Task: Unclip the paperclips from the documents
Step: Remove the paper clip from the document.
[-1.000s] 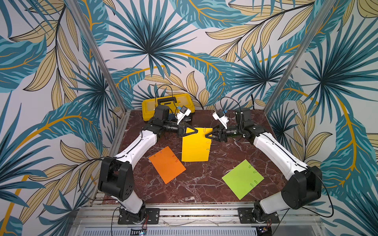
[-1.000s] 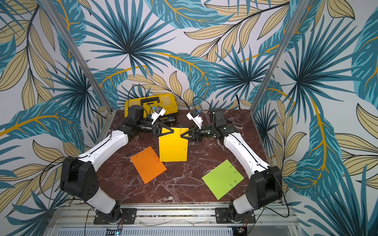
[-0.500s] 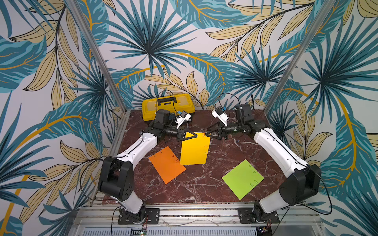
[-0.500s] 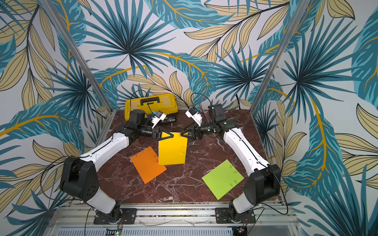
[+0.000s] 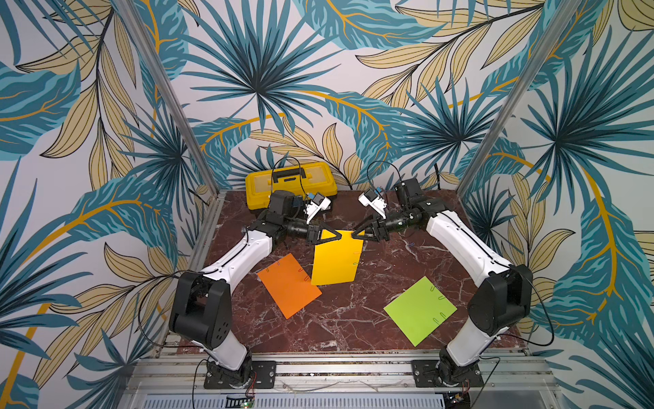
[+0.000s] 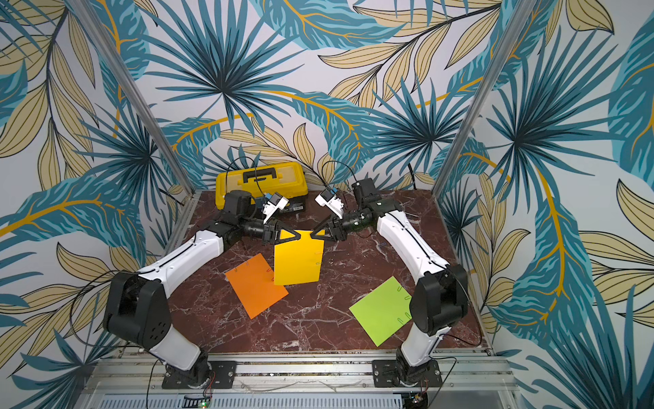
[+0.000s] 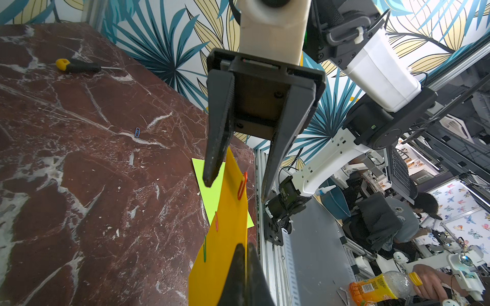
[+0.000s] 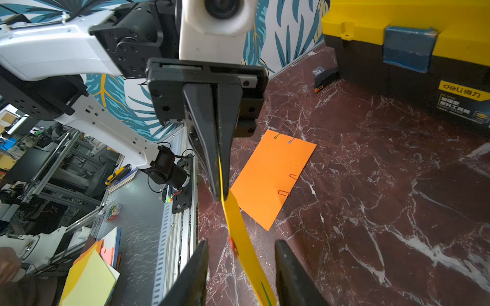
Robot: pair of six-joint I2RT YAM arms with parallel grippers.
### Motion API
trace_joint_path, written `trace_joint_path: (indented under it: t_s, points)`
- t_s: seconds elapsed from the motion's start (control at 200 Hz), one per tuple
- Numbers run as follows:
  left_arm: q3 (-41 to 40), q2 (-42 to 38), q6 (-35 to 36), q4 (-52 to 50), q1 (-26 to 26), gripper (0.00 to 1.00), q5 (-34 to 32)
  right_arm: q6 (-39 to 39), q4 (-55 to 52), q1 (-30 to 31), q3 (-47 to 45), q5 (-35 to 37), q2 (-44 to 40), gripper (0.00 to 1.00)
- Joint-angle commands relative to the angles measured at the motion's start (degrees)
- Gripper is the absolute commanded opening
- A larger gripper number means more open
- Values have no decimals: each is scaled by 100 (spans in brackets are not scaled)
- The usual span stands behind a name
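My left gripper (image 7: 246, 254) is shut on the top edge of the yellow document (image 5: 336, 258), holding it raised off the table. My right gripper (image 8: 241, 254) is open, its fingers astride the sheet's far top corner, where a red paperclip (image 7: 241, 185) sits between them without touching. More paperclips (image 7: 204, 249) line that sheet's edge. The orange document (image 5: 288, 285) lies flat with paperclips (image 8: 283, 193) on two edges. The lime green document (image 5: 419, 310) lies near the right arm's base, with clips (image 5: 440, 296) along its right side.
A yellow-and-black toolbox (image 5: 290, 180) stands at the back wall behind the left arm. A yellow-handled screwdriver (image 7: 77, 66) lies near the back right. A loose blue paperclip (image 7: 137, 132) rests on the marble table (image 5: 354, 329).
Both grippers sank slightly with the yellow sheet, which now hangs tilted. The right gripper's jaws widened, then narrowed round the sheet's corner.
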Motion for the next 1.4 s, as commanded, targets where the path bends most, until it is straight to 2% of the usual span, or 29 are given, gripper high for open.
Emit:
trace_joint_path:
  t_s: [0.0,0.155,0.366,0.691,1.036,1.392]
  points:
    - [-89,-150,106,37,-18,0,110,-154,-249,38,106,-270,33,36]
    - [-107,-141,110,38,-22,0,110,-148,-252,52,105,-293,25,30]
    - [-101,-132,102,33,-18,0,128,-87,-173,54,162,-310,33,29]
    - [-115,-141,91,27,-25,0,128,-7,-120,48,205,-341,51,17]
    - [-133,-119,100,32,-36,0,137,146,-12,54,202,-350,104,13]
    - [-154,-106,115,29,-38,0,119,163,-82,60,219,-315,176,4]
